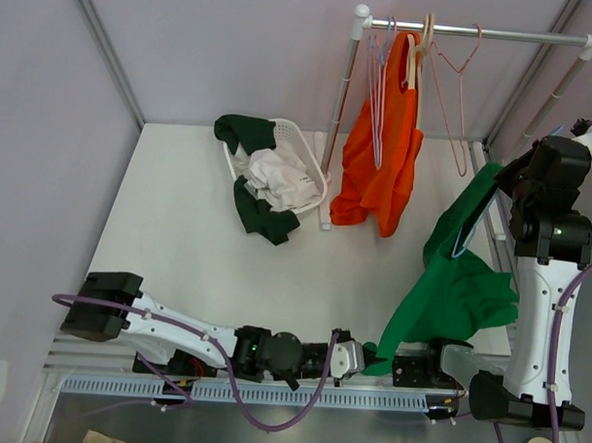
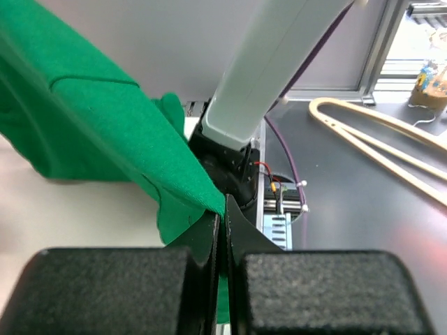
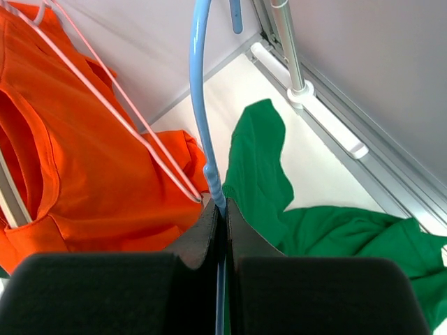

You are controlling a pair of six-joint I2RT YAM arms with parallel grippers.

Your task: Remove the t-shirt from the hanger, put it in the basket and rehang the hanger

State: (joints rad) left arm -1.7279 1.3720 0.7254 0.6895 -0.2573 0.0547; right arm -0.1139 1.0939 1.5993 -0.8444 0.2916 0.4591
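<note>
The green t-shirt [image 1: 455,276] is soft, light and limp; it will drape and stretch rather than push back, and I judge it will slide off the hanger easily unless the neck hole snags on a shoulder. So the lower edge looks like the place to pull from, with the hanger's stem held against that pull.

The shirt fills the right half of the top view, falling from the blue hanger [image 3: 198,91] at the upper right to the lower middle of the frame.

My left gripper [image 2: 222,213] is clamped fully together on a fold of the shirt's lower edge, green cloth pinched between the jaws at the centre of the left wrist view; that arm lies low, stretched rightward along the bottom of the top view.

My right gripper [image 3: 222,209] is closed tight on the hanger's thin blue stem, at the centre of its wrist view; that arm stands raised at the right edge of the top view, holding the hanger aloft to the right of the orange shirt [image 1: 381,156] on the rail [image 1: 497,35].

A sharp tug could stretch the collar.
</note>
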